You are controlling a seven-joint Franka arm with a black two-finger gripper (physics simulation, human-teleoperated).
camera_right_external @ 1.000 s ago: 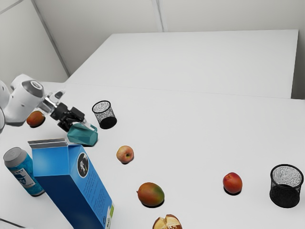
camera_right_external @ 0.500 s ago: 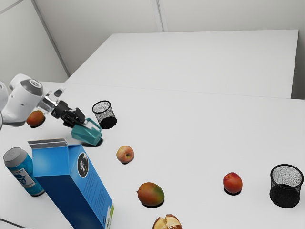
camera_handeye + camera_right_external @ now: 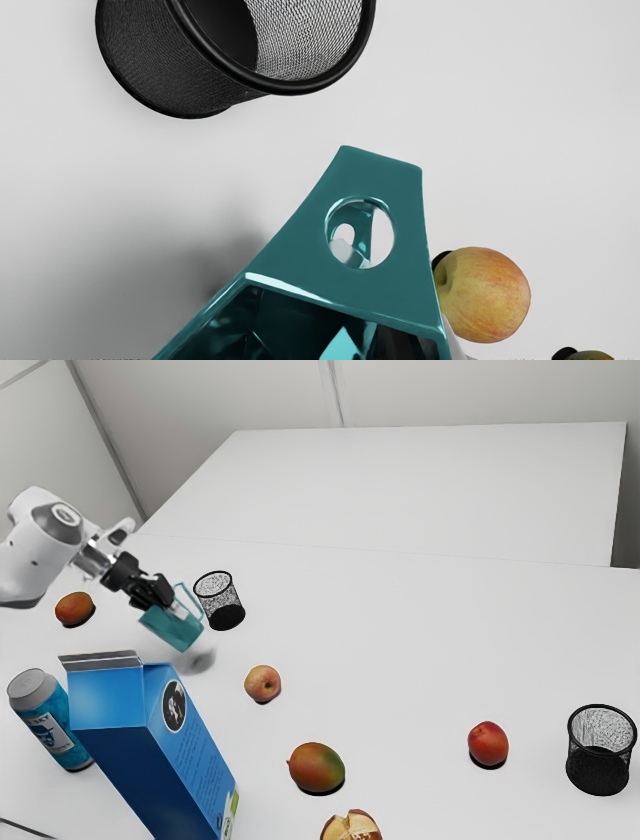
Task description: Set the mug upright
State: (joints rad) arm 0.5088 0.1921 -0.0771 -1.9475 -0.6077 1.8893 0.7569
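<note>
In the exterior view my gripper (image 3: 158, 598) is shut on the rim side of the teal mug (image 3: 172, 628). The mug hangs tilted above the table, apart from its shadow, with its handle toward the mesh cup. From the wrist view I look onto the handle side and into the open mouth of the mug (image 3: 320, 280). There my gripper (image 3: 427, 345) has a dark finger inside the mouth and a pale fingertip outside the wall. The mug's base is hidden in the wrist view.
A black mesh cup (image 3: 220, 600) stands close beside the mug, and an apple (image 3: 263, 683) lies on its other side. Nearer the camera are a blue carton (image 3: 150, 745), a can (image 3: 48, 720) and a mango (image 3: 316, 767). An orange fruit (image 3: 75, 609) lies behind the arm.
The mug, earlier lying low on the table, has risen with my gripper and shifted slightly toward the exterior view's left since half a second ago. Its handle now points more upward.
</note>
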